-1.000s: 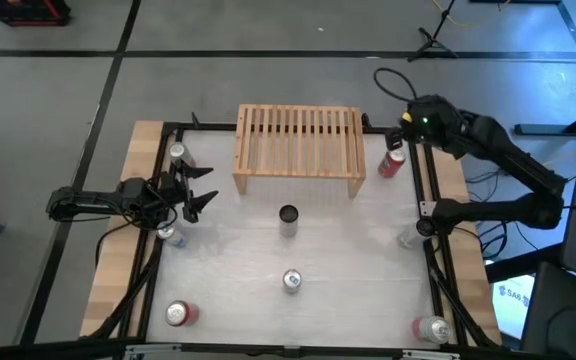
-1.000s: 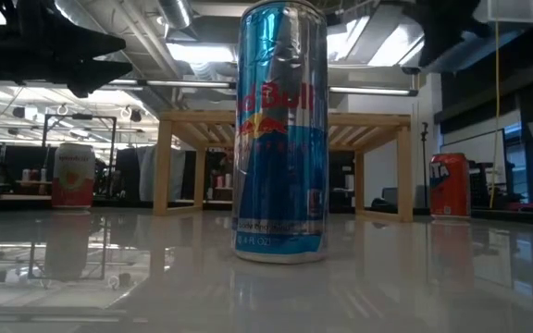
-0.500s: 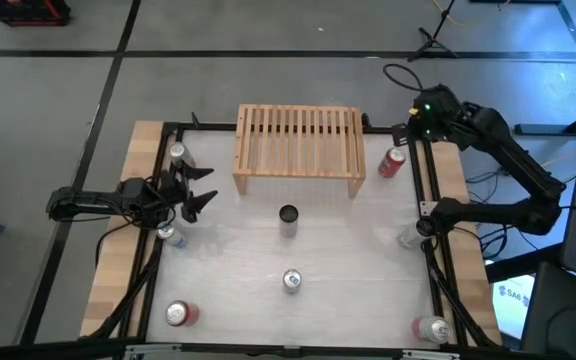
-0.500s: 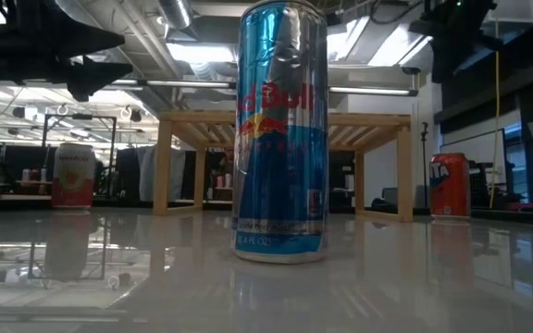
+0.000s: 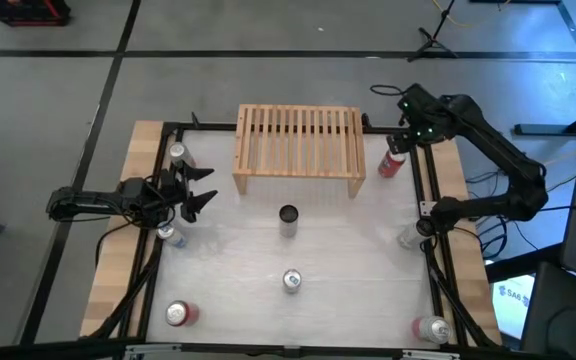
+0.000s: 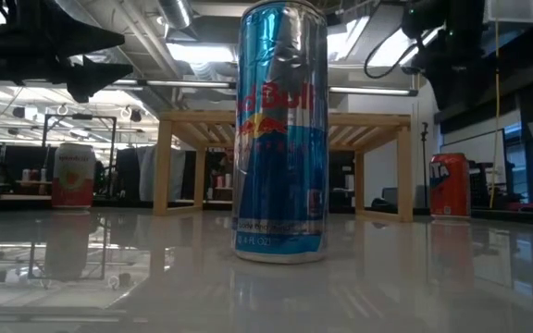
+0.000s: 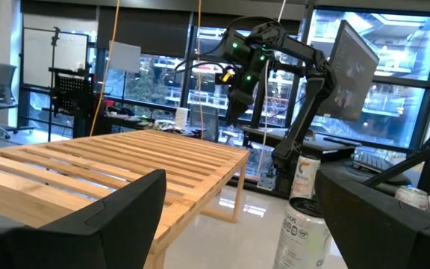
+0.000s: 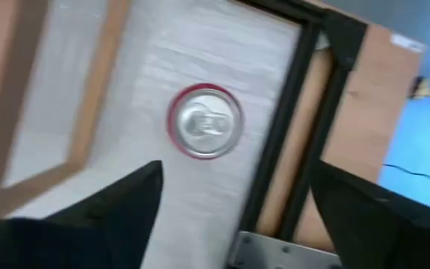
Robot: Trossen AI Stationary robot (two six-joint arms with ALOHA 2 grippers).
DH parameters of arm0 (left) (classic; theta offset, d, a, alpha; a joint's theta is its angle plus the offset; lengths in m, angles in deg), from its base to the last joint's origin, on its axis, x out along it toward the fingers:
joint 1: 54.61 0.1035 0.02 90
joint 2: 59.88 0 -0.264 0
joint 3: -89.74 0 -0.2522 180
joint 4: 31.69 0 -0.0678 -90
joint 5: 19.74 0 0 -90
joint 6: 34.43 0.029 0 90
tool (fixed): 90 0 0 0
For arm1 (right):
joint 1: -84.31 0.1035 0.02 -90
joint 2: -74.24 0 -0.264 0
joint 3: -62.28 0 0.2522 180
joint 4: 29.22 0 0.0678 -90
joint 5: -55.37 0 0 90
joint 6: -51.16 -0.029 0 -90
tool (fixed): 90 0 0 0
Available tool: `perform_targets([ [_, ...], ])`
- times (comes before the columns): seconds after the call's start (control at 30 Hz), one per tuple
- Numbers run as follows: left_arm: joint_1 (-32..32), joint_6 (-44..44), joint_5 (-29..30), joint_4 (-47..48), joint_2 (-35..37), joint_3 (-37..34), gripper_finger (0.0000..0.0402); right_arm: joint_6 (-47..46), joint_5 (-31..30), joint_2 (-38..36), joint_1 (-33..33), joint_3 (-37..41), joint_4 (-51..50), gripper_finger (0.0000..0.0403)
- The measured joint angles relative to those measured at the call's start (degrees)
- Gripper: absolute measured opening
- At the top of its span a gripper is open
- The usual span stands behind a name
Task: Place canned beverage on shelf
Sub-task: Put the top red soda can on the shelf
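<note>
The light-wood slatted shelf [image 5: 298, 150] stands at the table's far middle, with nothing on its slats. A red can [image 5: 390, 165] stands upright on the table just right of it. My right gripper [image 5: 399, 146] hangs above this can, pointing down. In the right wrist view its fingers [image 8: 235, 175] are open and the can's top [image 8: 204, 123] shows beyond them, untouched. My left gripper [image 5: 198, 190] waits open at the left edge, level, facing the shelf [image 7: 103, 164].
Other upright cans: a dark one [image 5: 288, 218] at the centre, a silver one [image 5: 291, 281] nearer, two by the left arm [image 5: 176, 153] [image 5: 171, 235], a red one [image 5: 178, 314] near left, two at the right edge [image 5: 408, 237] [image 5: 430, 328]. A black frame [image 5: 430, 180] rims the table.
My right arm has shifted its pose above the red can: its wrist has swung toward the far edge, then toward the table's left, nearer the shelf. The red can stands where it was.
</note>
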Motion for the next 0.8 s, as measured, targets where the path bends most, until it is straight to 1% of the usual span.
perform_targets([
  [0.13, 0.02, 0.00, 0.22, 0.00, 0.00, 0.00, 0.0338, 0.11, -3.31, 0.14, 0.02, 0.00, -0.41, 0.0371],
  [0.3, 0.02, 0.00, 0.25, 0.04, 0.00, 0.00, 0.0338, -1.18, -3.36, 0.14, 0.02, 0.00, -0.87, 0.0389],
  [0.4, 0.02, 0.00, 0.24, 0.07, 0.00, 0.00, 0.0338, -2.82, -2.90, 0.14, 0.02, 0.01, -2.10, 0.0387],
  [0.5, 0.02, 0.00, 0.26, 0.25, 0.00, 0.00, 0.0338, -3.41, -2.35, 0.09, 0.02, 0.68, -0.88, 0.0380],
  [0.63, 0.02, -0.02, 0.65, 0.30, 0.00, 0.00, 0.0338, -3.59, 0.54, 0.11, 0.03, 3.30, 4.39, 0.0371],
  [0.8, 0.02, -0.01, 0.70, 0.30, -0.01, 0.00, 0.0338, -6.00, 0.21, 1.23, 0.02, 7.11, 7.80, 0.0360],
])
